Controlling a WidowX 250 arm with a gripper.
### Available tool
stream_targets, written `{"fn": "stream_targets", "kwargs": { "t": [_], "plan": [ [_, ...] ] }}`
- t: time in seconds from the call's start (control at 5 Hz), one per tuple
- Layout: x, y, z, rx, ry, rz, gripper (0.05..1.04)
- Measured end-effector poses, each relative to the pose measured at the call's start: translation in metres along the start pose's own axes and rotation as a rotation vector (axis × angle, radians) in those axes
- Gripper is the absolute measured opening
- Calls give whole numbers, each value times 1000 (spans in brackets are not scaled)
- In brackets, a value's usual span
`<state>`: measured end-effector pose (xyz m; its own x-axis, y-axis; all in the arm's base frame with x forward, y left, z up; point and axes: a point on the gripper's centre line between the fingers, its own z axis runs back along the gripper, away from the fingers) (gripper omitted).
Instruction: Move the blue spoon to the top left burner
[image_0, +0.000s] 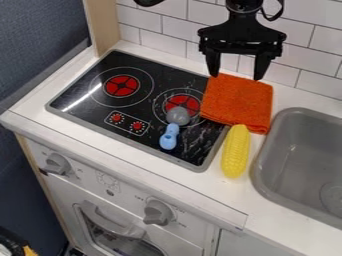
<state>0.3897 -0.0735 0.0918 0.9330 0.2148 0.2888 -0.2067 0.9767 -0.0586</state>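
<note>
The spoon (170, 135) lies on the stove (73, 96), toward its front right corner, its grey bowl over the front part of the right burner (184, 103) and its blue handle pointing to the front edge; the left burner (122, 86) sits nearer the stove's back left corner. The claw (236, 77) is released, its 2 fingers spread well apart and pointing down by the back edge of the cloth (237, 100) (whether they touch it, I can't tell). That cloth, orange and folded, lies near the counter's back edge and laps over the stove's back right corner. The corn (235, 152) lies lengthwise between the stove's right edge and the left rim of the sink (266, 165), its back end at the cloth's front edge. Behind the counter (150, 170) stands a wall (163, 37) of white tiles, with a wooden post (103, 22) at the back left corner. Below the front edge are 2 grey knobs (158, 212) and an oven door (120, 232).
</note>
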Motion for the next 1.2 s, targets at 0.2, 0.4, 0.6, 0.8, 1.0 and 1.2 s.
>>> {"fn": "stream_targets", "kwargs": {
  "t": [0.2, 0.4, 0.6, 0.8, 1.0, 1.2],
  "plan": [
    [-7, 2, -13, 15, 35, 0, 1001],
    [-22, 11, -19, 22, 65, 20, 1001],
    [-25, 23, -12, 43, 52, 34, 1001],
    [-34, 33, 0, 50, 37, 49, 1001],
    [-47, 44, -4, 42, 77, 70, 1001],
    [-66, 55, -16, 63, 125, 72, 1001]
  ]
}}
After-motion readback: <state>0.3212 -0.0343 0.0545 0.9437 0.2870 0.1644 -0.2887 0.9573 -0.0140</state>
